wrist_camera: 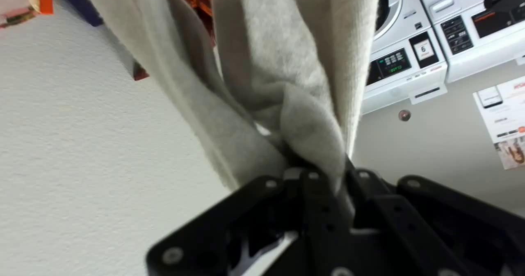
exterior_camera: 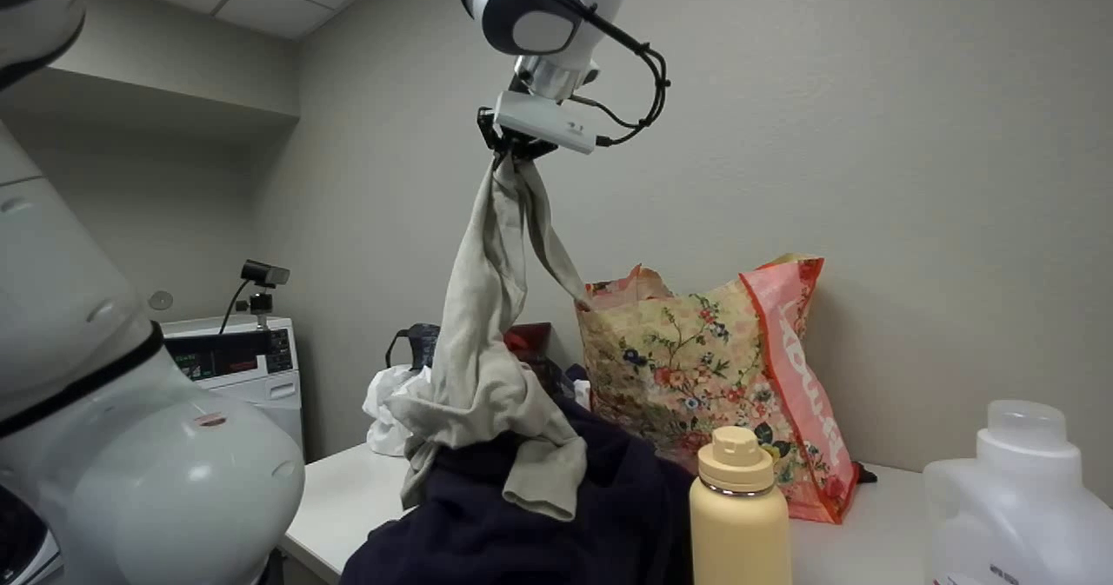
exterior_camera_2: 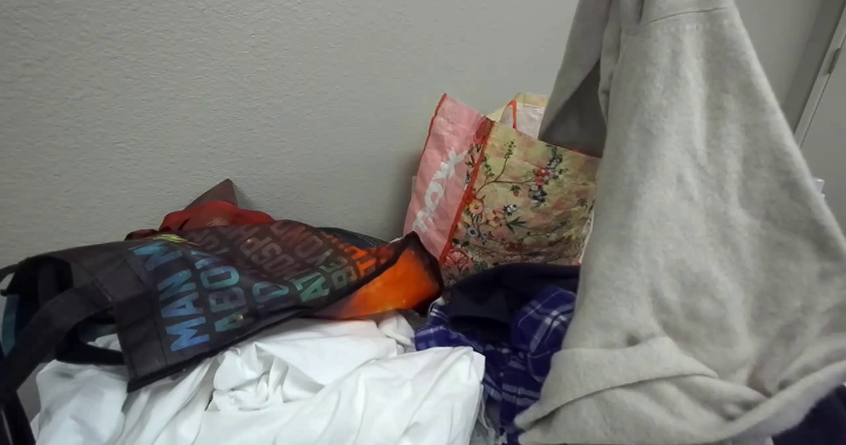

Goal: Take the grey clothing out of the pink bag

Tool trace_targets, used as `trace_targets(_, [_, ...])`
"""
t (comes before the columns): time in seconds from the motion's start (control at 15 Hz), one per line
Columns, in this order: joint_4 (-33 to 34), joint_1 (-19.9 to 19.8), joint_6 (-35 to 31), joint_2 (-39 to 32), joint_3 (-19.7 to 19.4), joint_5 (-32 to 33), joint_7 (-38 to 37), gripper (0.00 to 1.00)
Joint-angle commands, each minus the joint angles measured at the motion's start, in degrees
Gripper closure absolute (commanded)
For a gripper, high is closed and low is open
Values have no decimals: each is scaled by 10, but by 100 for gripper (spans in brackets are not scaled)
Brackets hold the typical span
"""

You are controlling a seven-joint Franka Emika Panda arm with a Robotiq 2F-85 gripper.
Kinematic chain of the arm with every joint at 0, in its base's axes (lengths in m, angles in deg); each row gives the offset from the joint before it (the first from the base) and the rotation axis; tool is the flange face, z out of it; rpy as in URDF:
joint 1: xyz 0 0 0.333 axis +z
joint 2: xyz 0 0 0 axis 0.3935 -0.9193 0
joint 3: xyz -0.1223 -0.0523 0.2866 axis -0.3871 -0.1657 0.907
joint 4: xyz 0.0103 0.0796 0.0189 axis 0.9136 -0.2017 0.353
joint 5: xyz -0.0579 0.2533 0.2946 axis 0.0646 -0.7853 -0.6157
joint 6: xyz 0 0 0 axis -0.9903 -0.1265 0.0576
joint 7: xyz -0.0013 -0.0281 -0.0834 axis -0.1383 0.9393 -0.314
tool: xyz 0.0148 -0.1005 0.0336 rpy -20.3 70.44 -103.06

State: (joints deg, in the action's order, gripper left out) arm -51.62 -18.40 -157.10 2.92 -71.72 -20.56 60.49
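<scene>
My gripper [exterior_camera: 509,156] is high above the table, shut on the top of the grey clothing [exterior_camera: 474,333]. In the wrist view the gripper [wrist_camera: 342,173] pinches a fold of the grey clothing [wrist_camera: 283,50]. The clothing hangs down, and its lower part drapes over dark cloth. One narrow strip of it slants to the rim of the pink floral bag [exterior_camera: 678,359]; I cannot tell whether its end is inside. In an exterior view the grey clothing [exterior_camera_2: 700,220] covers part of the pink bag [exterior_camera_2: 522,200]. The gripper is out of that view.
Dark navy cloth [exterior_camera: 539,515] lies in front of the bag. A yellow bottle [exterior_camera: 739,515] and a white jug [exterior_camera: 1017,507] stand at the right. A dark printed bag [exterior_camera_2: 264,280], white cloth [exterior_camera_2: 344,392] and plaid cloth [exterior_camera_2: 545,326] lie nearby. A wall [exterior_camera: 939,176] stands behind.
</scene>
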Motion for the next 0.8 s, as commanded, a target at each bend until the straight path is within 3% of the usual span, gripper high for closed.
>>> trace_targets(0.0, [103, -14, 72, -49, 18, 35, -4, 94])
trace_targets(0.27, [185, -22, 114, -81, 15, 64, -5, 94])
trace_targets(0.4, [226, -32, 159, -107, 21, 130, -18, 94])
trace_targets(0.73, [217, -42, 225, -162, 21, 230, -19, 94])
